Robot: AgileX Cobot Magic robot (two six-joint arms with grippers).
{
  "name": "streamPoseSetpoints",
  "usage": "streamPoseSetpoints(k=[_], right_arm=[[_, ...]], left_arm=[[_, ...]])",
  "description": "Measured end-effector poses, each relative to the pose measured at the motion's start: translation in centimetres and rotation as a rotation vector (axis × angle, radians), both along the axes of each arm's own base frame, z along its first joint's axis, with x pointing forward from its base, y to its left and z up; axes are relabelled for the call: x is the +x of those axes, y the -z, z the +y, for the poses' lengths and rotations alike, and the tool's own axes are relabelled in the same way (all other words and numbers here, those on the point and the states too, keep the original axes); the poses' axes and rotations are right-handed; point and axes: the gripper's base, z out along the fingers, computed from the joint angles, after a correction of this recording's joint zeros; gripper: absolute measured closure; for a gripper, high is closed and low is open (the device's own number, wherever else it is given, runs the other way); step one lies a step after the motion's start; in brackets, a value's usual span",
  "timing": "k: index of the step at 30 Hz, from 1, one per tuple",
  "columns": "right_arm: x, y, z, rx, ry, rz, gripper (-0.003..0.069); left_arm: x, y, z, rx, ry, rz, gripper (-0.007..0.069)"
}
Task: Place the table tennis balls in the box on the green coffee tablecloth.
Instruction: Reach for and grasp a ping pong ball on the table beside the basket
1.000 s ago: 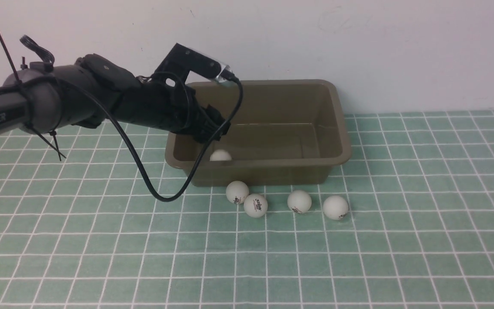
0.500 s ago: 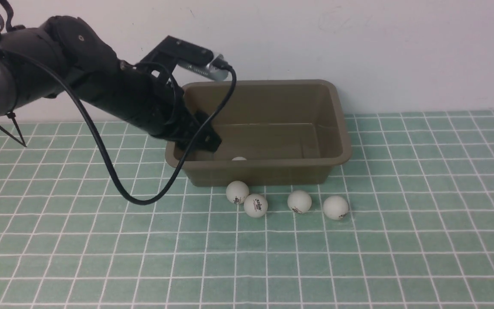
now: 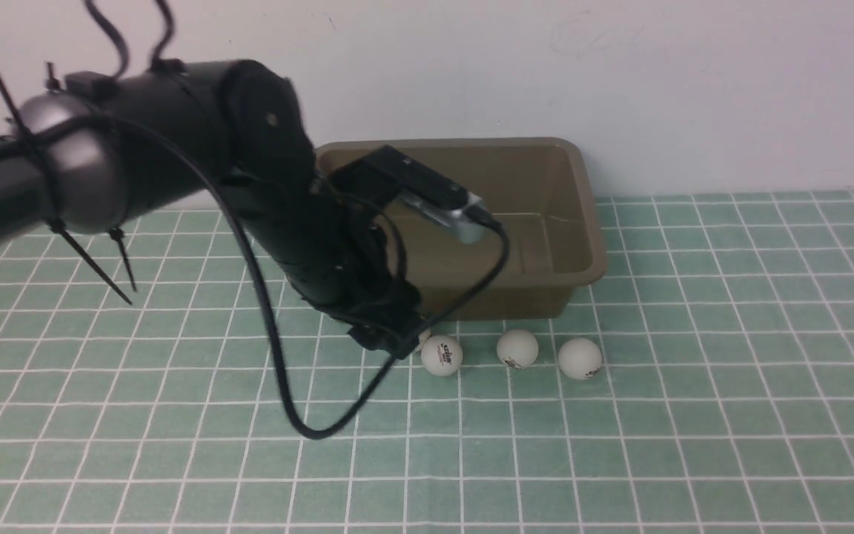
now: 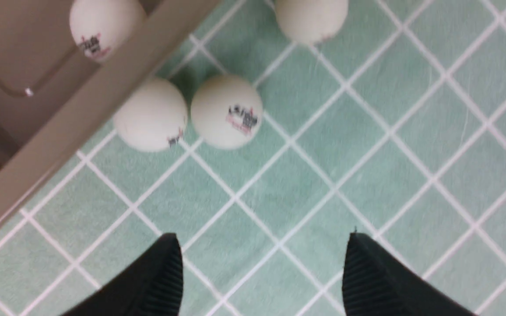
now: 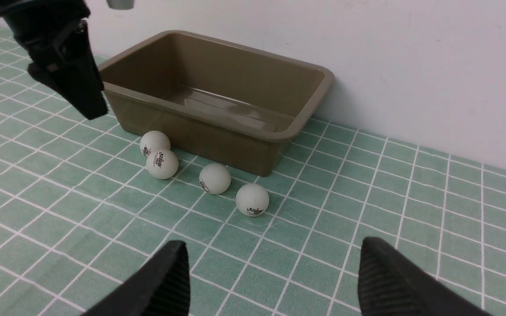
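The olive-brown box [image 3: 538, 172] stands on the green tablecloth [image 3: 620, 445] against the wall. Several white table tennis balls lie in a row on the cloth just in front of it, among them ball [image 3: 441, 354], ball [image 3: 517, 348] and ball [image 3: 580, 358]. My left gripper [image 3: 394, 343] hangs low over the row's left end, covering the leftmost ball. In the left wrist view it [image 4: 264, 245] is open and empty, short of two touching balls [image 4: 149, 115] [image 4: 226, 112]. One ball [image 4: 103, 26] lies inside the box [image 4: 59, 136]. My right gripper [image 5: 275, 250] is open and empty, above the cloth, well short of the balls.
A white wall rises right behind the box. The left arm's black cable [image 3: 301, 423] loops down to the cloth in front of the arm. From the right wrist, the left gripper [image 5: 70, 83] stands by the box's [image 5: 191, 112] left front corner.
My left arm swung from above the box's left end forward to the front of the box, over the leftmost ball. The ball in the box rolled and is now hidden in front.
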Motion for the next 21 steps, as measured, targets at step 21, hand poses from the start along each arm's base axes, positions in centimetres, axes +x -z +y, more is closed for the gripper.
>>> streamPoseSetpoints(k=[21], right_arm=[[0.0,0.0,0.0,0.001,0.001,-0.002,0.0194]], left_arm=[[1.6,6.7,-4.1,-0.014,-0.034,0.001,0.0187]])
